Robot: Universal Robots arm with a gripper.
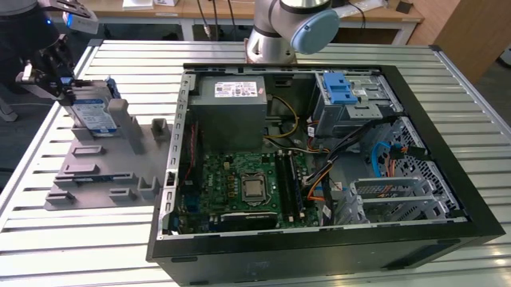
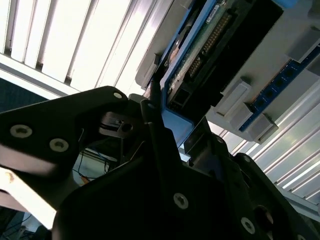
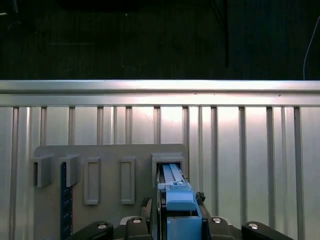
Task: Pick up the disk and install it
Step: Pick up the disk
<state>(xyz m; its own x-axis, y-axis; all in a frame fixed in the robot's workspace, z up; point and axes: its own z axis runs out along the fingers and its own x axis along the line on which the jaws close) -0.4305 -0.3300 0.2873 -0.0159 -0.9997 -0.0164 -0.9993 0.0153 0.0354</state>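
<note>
One disk point(image 1: 92, 113) stands on edge in the far end slot of a single grey holder point(image 1: 96, 173) on the slatted table point(image 1: 80, 251), at the exterior view's left. The one gripper point(image 1: 62, 88) is letting go of the disk's upper end, and the first wrist view shows the blue rail point(image 3: 179, 200) between the fingers. Beside the holder lies one open computer case point(image 1: 319, 239), holding one grey power-supply box point(image 1: 231, 113) and one drive cage point(image 1: 351, 110) with a blue latch.
</note>
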